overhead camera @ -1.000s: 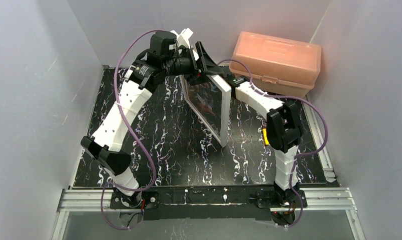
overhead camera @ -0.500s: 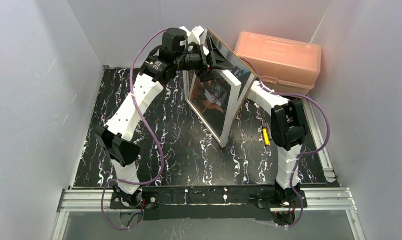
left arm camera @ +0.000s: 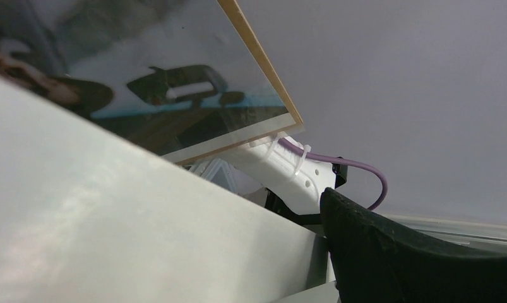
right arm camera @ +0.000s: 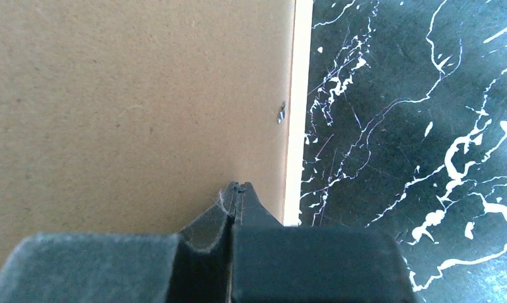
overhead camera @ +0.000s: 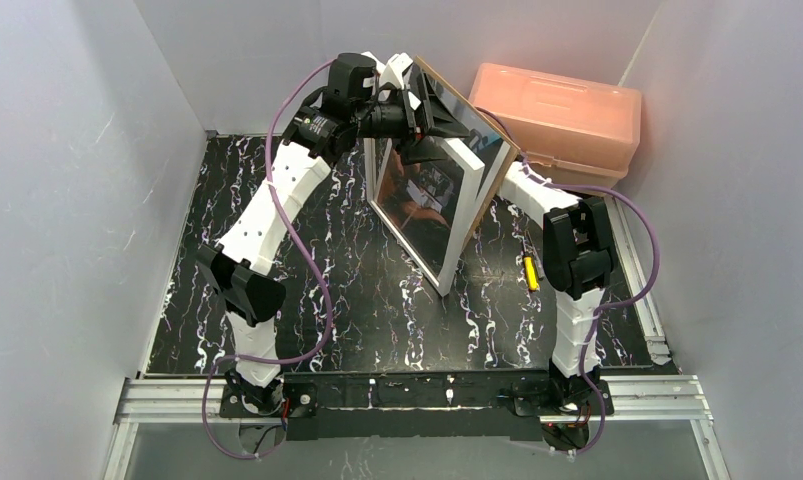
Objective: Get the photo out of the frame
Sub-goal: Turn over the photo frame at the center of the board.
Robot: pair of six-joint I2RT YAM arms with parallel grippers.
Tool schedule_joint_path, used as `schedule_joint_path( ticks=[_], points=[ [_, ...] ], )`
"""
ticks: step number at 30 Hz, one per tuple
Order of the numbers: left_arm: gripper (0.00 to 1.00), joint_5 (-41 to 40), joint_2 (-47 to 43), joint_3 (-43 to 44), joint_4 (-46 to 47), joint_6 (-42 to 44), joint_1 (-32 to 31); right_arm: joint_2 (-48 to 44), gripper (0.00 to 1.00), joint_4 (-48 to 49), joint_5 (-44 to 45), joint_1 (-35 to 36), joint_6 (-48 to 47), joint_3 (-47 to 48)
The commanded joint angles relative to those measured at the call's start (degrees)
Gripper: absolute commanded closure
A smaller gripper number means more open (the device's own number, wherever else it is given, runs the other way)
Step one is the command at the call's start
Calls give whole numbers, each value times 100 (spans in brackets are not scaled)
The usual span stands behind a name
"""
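Photo leans out behind the upright frame at mid-table, my closed right gripper against its backing board, so my left gripper, jaws spread wide, should pinch the top edge squarely.

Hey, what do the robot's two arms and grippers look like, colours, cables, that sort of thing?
The left arm and right arm are white, boxy link shells joined by black motor joints. A purple cable loops along each, fastened with white zip ties. The left gripper and right gripper have matte black fingers tapering to narrow tips.
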Motion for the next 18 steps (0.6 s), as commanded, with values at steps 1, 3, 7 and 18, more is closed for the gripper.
schedule_joint_path(
  ticks=[1, 3, 7, 18],
  points=[
    [17, -301, 532, -468, -1586, 658, -20, -110, 99, 361, -404, 31, 9, -146],
    [16, -258, 638, -400, -1585, 614, -29, -191, 99, 295, -353, 40, -44, -159],
    [10, -264, 816, -193, -1583, 566, -47, -351, 99, 216, -176, 59, -65, -194],
    [1, -81, 674, 393, -392, -433, -9, -532, 99, -271, 417, 166, -293, 46]
  ],
)
